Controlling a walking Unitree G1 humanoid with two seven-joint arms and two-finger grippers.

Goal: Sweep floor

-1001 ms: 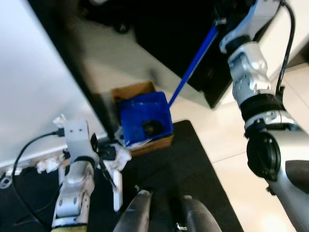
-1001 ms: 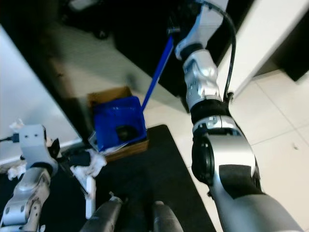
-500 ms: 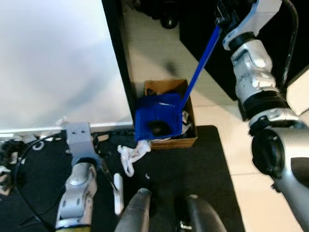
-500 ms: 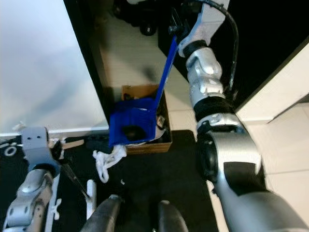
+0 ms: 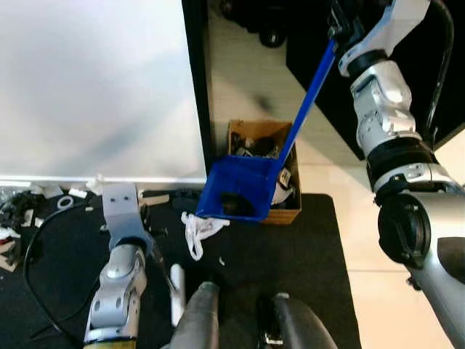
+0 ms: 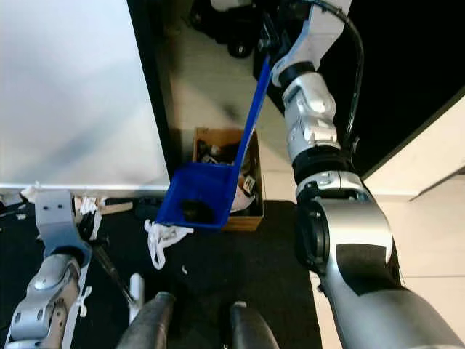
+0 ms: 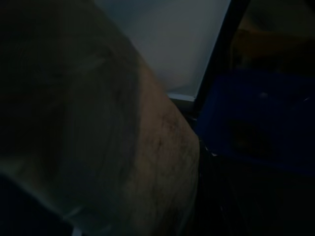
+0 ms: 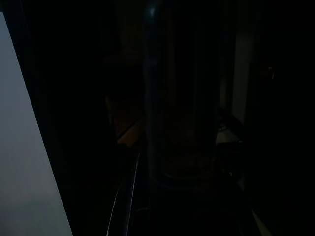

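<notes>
A blue long-handled dustpan hangs tilted over the near edge of a brown cardboard box, with a dark lump of dirt in its pan. Its blue handle rises to my right gripper, which is shut on the handle's top; the handle also shows faintly in the dark right wrist view. My left gripper hangs low over the black mat, beside a white stick. A crumpled white scrap lies on the mat just below the pan.
A white panel with a black edge stands at the left. Small litter lies along its foot. Pale tile floor borders the mat on the right. My own legs show at the bottom.
The whole view has turned, so the camera moved. The dustpan has shifted to the left relative to the box and still covers part of it.
</notes>
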